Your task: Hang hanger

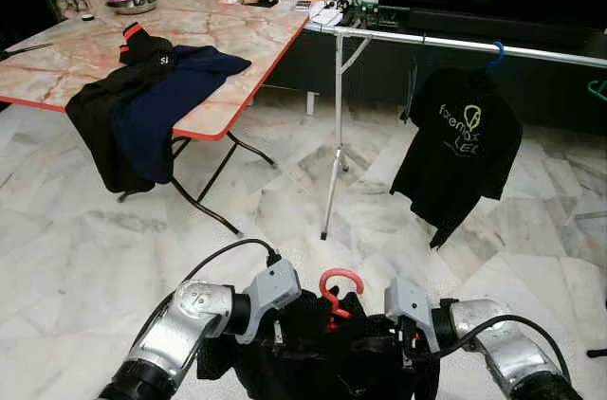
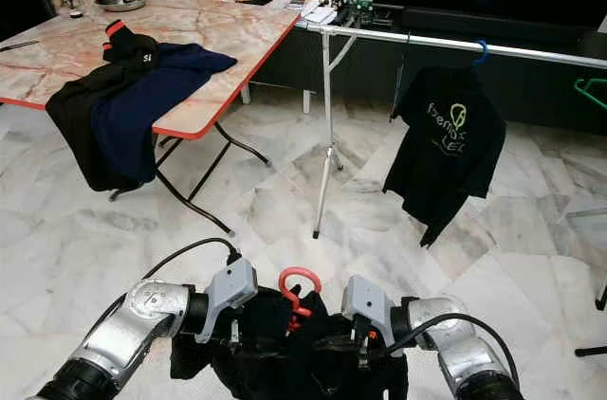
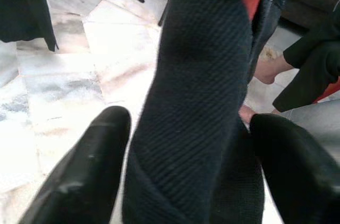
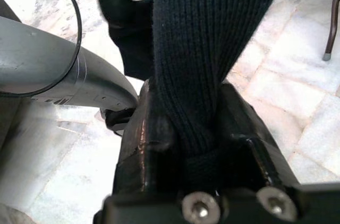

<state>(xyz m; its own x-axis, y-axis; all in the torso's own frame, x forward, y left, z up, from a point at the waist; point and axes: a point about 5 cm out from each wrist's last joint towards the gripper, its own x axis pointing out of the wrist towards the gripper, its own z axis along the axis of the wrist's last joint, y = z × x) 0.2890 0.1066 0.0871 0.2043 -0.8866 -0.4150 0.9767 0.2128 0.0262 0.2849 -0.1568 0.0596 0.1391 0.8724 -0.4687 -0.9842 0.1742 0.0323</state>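
Nearest the robot, the 2 grippers hold 1 dark garment (image 1: pixel 313 357) low between them, threaded on a red hanger (image 1: pixel 340 291) whose hook rises free at the middle; the garment is thus dressed on its hanger but not yet hung. The right gripper (image 4: pixel 186 128) is clamped tight on a fold of the knit cloth, both fingers pressed against it. The left gripper (image 3: pixel 183 165) has its fingers (image 3: pixel 90 165) set apart on either side of the cloth; the material runs between them with a gap showing on 1 side, so its grip looks loose rather than clenched. The marble floor (image 1: pixel 285 201) lies between the robot and the work ahead.

Farther on stands the clothes rail (image 1: pixel 455 43) on its upright leg; 1 black printed T-shirt (image 1: pixel 460 149) already hangs there from a blue hook (image 1: pixel 497 51). To the left, a folding table (image 1: pixel 237 40) carries 2 more dark garments (image 1: pixel 152 101), undressed.

Judgement: the approach and the hooking onto the rail remain; the rail is well apart from the hanger and above it.
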